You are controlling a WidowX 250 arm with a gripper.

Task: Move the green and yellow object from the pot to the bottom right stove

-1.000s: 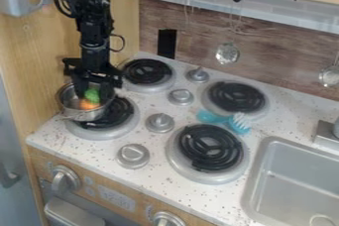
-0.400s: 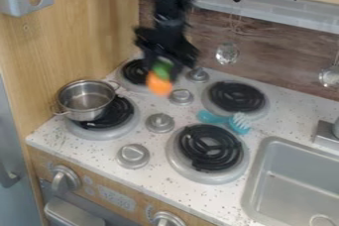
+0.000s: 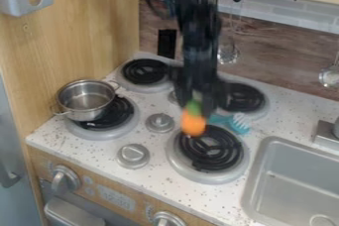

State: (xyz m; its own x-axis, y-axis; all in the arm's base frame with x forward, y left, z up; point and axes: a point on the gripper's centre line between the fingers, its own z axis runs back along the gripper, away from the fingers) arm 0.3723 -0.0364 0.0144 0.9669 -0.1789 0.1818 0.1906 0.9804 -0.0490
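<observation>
While a black gripper [image 3: 193,102] clamps a rounded green-and-orange object [image 3: 193,123] over the front-right black-coil burner's [image 3: 210,146] rear edge, a rectangular grey sink [image 3: 291,185] lies right.
The jaws grip firmly.

A teal brush [image 3: 239,125] with pale bristles lies on the speckled tabletop [image 3: 155,183]. A gray sink basin [image 3: 291,180] is recessed at right. Two metal utensils [image 3: 329,76] hang against the wood-grain back panel [image 3: 285,56]. Silver control knobs [image 3: 65,177] project from the front.

Pot [image 3: 86,100] on front-left burner [image 3: 123,113] — sink [image 3: 298,183] far right
</observation>
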